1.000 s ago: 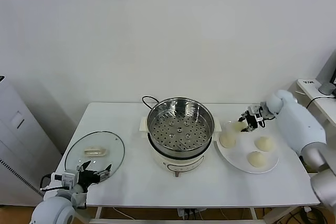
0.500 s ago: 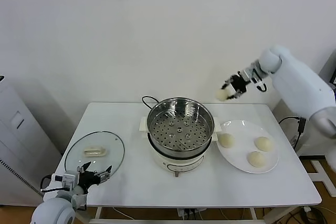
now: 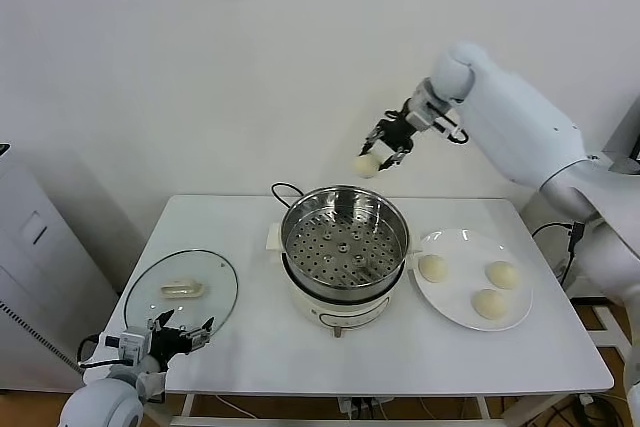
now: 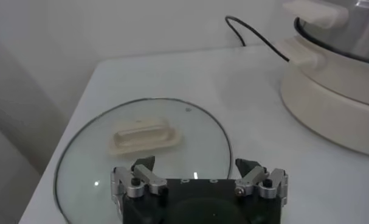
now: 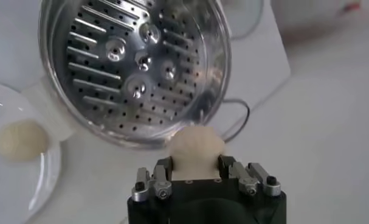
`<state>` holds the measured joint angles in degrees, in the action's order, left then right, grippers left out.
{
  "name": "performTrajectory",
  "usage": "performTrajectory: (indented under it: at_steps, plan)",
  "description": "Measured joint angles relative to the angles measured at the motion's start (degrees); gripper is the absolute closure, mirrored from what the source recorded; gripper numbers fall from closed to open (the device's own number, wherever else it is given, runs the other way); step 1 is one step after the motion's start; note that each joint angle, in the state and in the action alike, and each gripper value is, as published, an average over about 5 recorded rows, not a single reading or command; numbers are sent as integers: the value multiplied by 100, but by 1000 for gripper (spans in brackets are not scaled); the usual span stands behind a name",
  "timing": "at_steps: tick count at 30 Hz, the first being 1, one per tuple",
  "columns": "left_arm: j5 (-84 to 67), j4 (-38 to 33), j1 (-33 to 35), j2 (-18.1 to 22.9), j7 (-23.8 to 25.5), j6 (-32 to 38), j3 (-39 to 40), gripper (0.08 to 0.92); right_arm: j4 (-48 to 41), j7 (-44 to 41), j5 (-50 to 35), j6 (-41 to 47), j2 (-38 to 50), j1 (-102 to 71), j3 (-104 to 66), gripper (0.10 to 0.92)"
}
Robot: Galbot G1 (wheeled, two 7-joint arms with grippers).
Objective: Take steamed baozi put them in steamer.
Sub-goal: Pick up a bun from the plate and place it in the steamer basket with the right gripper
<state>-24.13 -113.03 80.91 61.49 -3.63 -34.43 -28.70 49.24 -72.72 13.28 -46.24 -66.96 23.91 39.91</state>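
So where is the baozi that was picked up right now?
In the head view, the baozi is held in the right pincer, in the air above the far rim of the steamer, right of centre.

Bright, even, diffuse light fills the scene, with only faint soft shadows on the white worktop. The steamer shows small specular glints on its steel rim and floor. The glass lid carries a weak reflection. Both wrist views look soft, hazy at their far edges.
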Motion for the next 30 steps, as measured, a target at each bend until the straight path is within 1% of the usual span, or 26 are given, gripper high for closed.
performTrajectory:
  at_steps: [7, 13, 22, 30]
  plan:
    - [0, 21, -18, 5, 0, 1, 17, 177, 498, -22, 449, -96, -95, -291, 59, 541]
    - [1, 22, -10, 7, 2, 3, 20, 177, 767, -8, 1033, -96, -202, -626, -47, 541]
    - [1, 19, -4, 15, 6, 10, 22, 177, 953, 25, 1898, -96, -290, -1067, -272, 541]
    - [1, 11, -1, 27, 11, 15, 26, 177, 964, 89, 2399, -96, -389, -1338, -448, 541]
